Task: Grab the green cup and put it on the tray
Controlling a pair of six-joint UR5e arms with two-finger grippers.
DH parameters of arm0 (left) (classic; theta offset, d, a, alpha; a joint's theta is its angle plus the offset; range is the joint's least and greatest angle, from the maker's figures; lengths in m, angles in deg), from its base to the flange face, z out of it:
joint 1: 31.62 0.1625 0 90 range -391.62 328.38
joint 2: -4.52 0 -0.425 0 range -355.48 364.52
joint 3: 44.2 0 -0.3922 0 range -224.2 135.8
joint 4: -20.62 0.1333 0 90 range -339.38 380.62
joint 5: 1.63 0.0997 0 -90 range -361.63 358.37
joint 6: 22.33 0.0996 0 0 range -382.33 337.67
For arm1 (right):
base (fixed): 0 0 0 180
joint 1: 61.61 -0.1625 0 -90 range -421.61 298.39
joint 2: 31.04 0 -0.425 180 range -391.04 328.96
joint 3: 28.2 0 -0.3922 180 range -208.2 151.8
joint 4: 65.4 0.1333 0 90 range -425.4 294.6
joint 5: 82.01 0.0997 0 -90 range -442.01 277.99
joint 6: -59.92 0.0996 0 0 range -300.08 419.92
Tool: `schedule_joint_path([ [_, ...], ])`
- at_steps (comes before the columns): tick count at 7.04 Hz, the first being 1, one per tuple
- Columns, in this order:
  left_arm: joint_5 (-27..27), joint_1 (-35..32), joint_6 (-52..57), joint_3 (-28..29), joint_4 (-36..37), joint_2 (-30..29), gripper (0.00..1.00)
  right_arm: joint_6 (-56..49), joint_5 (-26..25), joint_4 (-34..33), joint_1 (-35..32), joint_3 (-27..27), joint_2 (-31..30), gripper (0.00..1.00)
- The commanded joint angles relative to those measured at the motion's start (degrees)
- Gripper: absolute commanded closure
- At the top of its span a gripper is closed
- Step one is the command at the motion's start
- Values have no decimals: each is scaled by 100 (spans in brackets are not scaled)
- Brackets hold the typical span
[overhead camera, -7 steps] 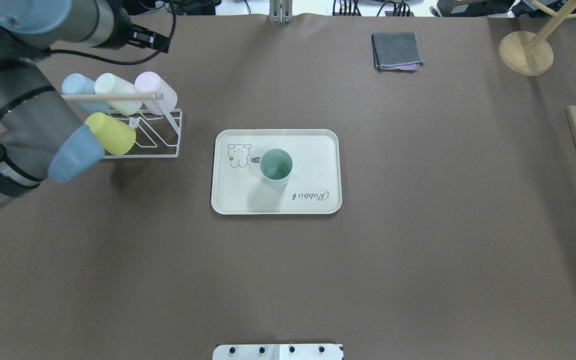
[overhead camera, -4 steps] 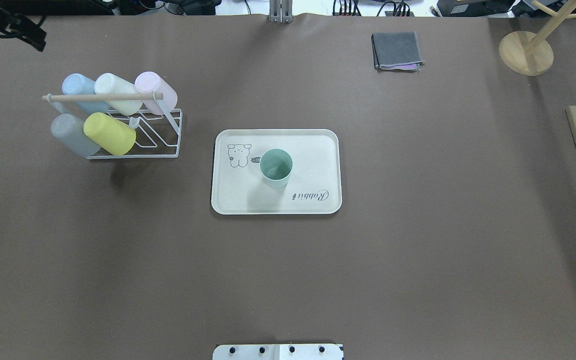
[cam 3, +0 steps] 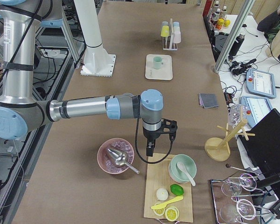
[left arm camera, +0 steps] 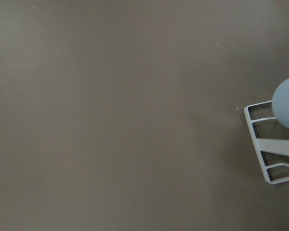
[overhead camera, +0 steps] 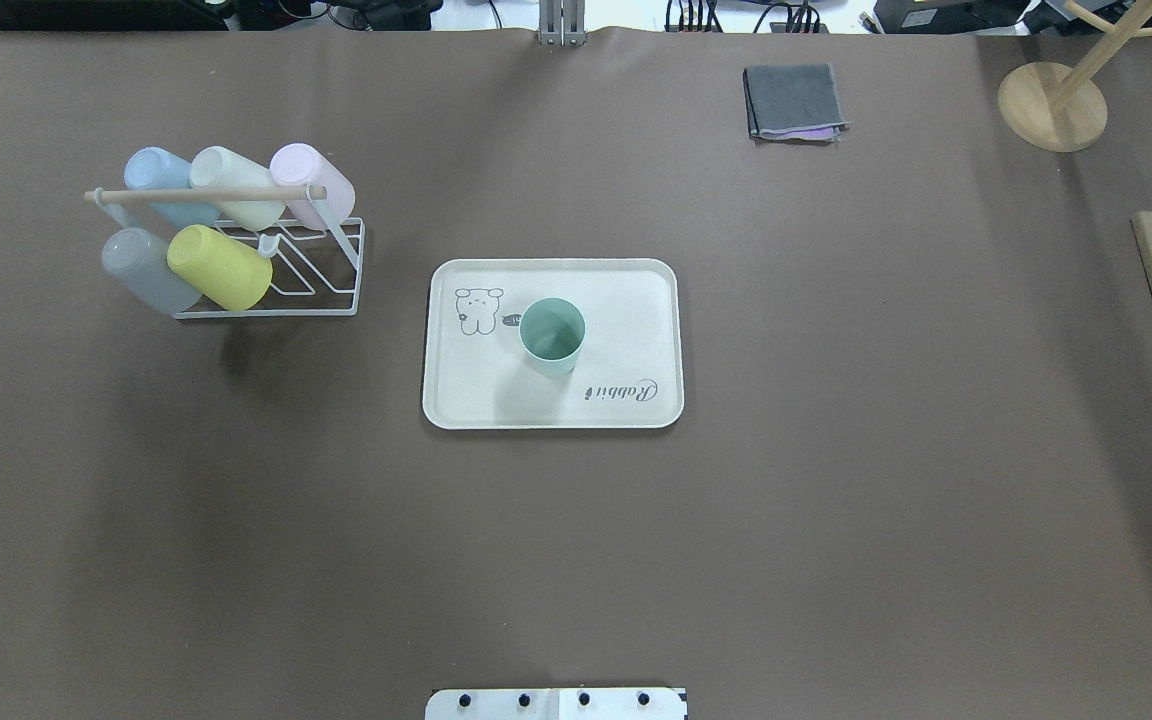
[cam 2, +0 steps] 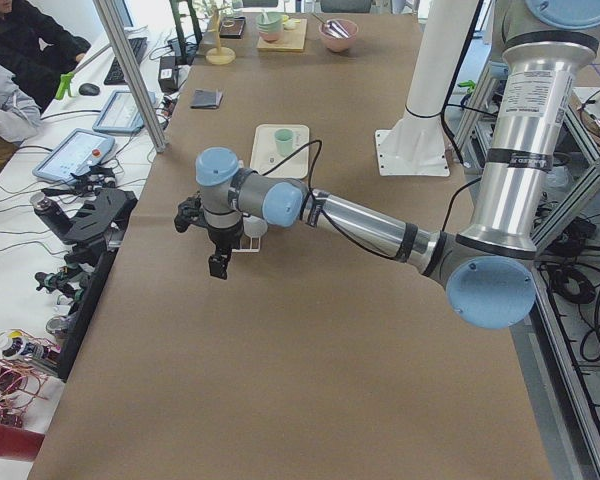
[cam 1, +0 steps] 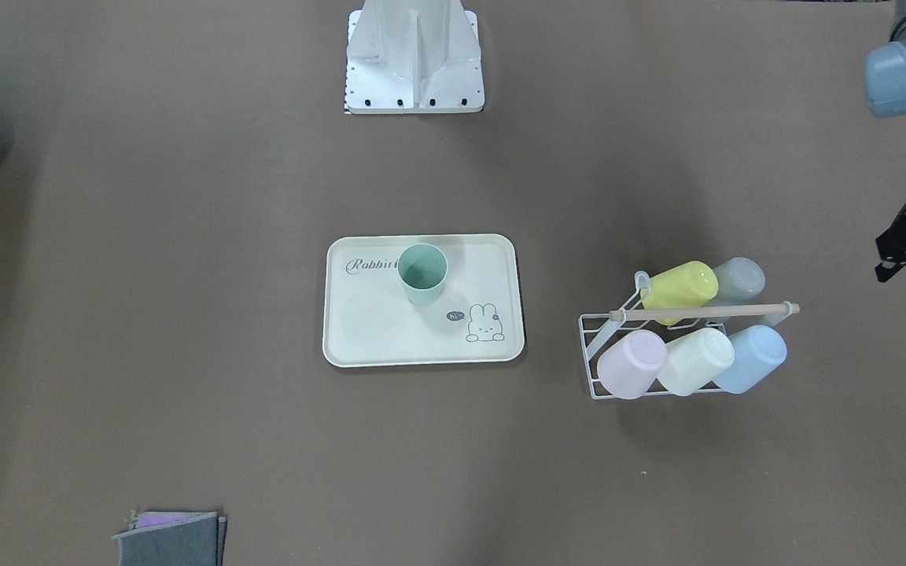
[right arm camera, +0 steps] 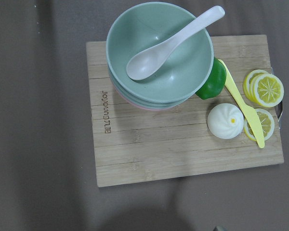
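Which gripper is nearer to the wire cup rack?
Left. The left gripper hangs just beyond the cup rack's outer side, not touching it. The right gripper is at the table's opposite end, above the cutting board.

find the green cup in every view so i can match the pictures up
Exterior front-facing: green cup at centre, on the tray's upper half beside "Rabbit".
Overhead exterior: green cup at centre, mid-tray.
Exterior left: green cup top centre, far along the table.
Exterior right: green cup top centre.
Left wrist-mounted: not in it.
Right wrist-mounted: not in it.
Shared landmark: the cream tray under the cup.
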Motion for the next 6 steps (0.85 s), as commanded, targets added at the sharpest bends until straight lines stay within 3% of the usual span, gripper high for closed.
schedule_joint_path([
  [1, -252, -626, 135, 46, 197, 564, 2, -1, -3, 14, 0, 6, 1, 0],
  [3, -480, -1042, 939, 28, 618, 689, 2, -1, 5, 14, 0, -3, -7, 0],
  [6, -507, -1070, 1014, 213, 638, 759, 2, 8, 6, 14, 0, -3, -16, 0],
])
